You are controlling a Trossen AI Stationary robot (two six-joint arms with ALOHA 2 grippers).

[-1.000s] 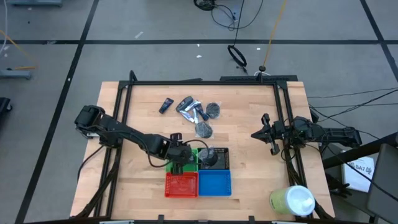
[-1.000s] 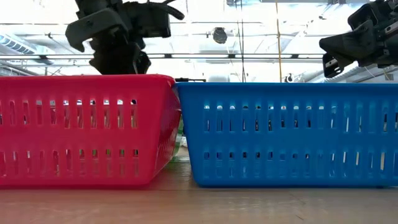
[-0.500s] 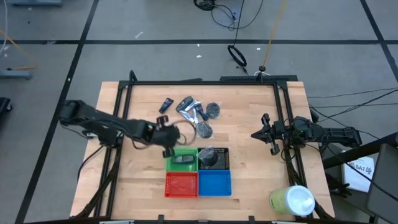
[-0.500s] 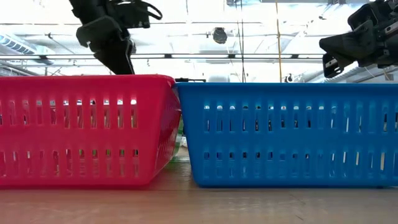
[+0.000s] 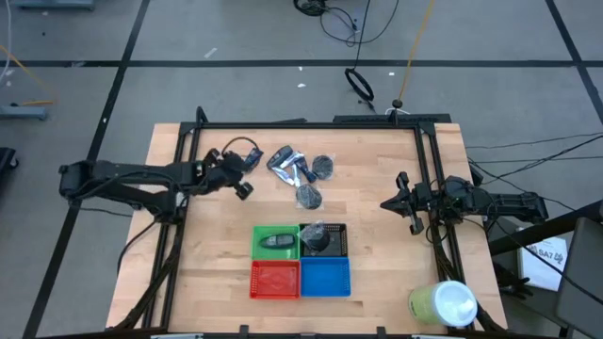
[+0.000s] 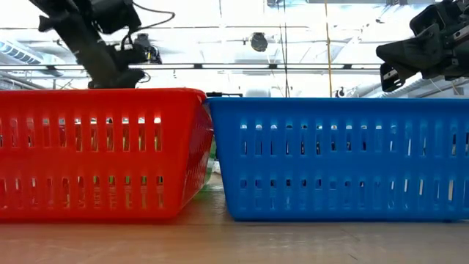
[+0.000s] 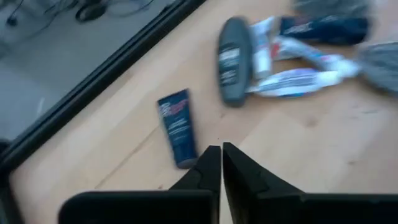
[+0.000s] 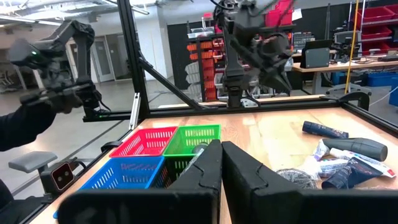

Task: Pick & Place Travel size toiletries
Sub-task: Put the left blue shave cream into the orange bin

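Note:
Loose travel size toiletries [image 5: 295,168] lie at the table's far middle: white-and-blue tubes, a dark grey oval [image 7: 233,59] and two mesh puffs [image 5: 308,196]. A dark blue tube [image 7: 177,127] lies apart on the wood, just ahead of my left gripper [image 7: 221,152], which is shut, empty and slanted down above the table's far left [image 5: 242,185]. One dark oval [image 5: 276,241] lies in the green tray [image 5: 256,232], and a puff [image 5: 318,239] sits in the black tray [image 5: 343,247]. My right gripper [image 5: 412,202] waits shut at the right side.
The red tray [image 5: 275,280] and blue tray [image 5: 325,276] stand side by side near the front edge, in front of the green and black ones. A big pale green cylinder with a white top [image 5: 443,303] stands at the near right corner. A black frame [image 5: 301,125] borders the table.
My left gripper has drawn back from above the green tray toward the table's far left and rolled at the wrist as it went. It now hovers by the dark blue tube. The dark oval stays in the green tray. The right arm has kept still.

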